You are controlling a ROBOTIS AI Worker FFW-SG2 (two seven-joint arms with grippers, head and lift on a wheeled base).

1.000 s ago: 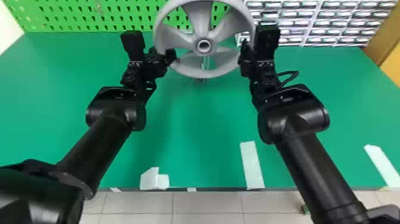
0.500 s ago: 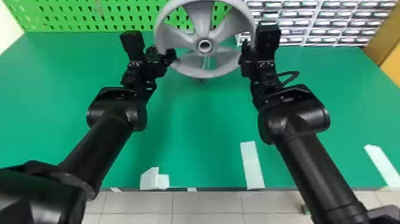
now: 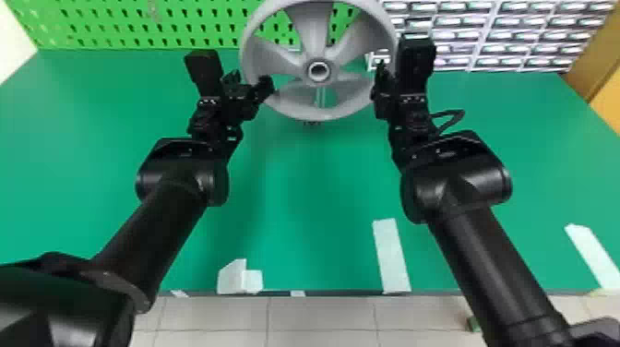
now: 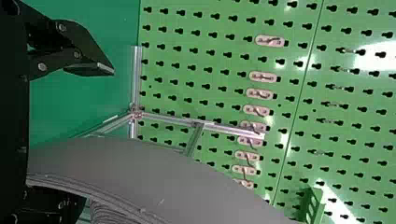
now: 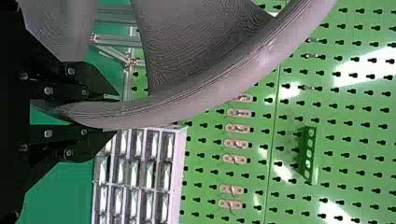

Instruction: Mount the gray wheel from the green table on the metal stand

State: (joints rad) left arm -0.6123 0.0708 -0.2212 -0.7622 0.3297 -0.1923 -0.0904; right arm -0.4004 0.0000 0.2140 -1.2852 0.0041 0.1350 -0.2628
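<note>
The gray wheel (image 3: 315, 41) stands upright at the far middle of the table, its hub facing the head camera. Part of the metal stand (image 3: 320, 96) shows behind it; whether they touch, I cannot tell. At the wheel's left side is my left gripper (image 3: 251, 81), and at its right side my right gripper (image 3: 383, 78). In the left wrist view, my left gripper (image 4: 98, 140) has its fingers wide apart around the rim (image 4: 126, 163), near the stand (image 4: 136, 79). The right wrist view has my right gripper (image 5: 114, 115) closed on the rim (image 5: 187, 105).
A green pegboard (image 3: 124, 23) rises behind the green table (image 3: 295, 207). White drawer racks (image 3: 503, 37) stand at the back right. Pale tape strips (image 3: 391, 256) lie near the table's front edge. A small green holder (image 5: 310, 156) is fixed to the pegboard.
The wheel has shifted very slightly to the right in the head view. Both arms have kept almost the same place.
</note>
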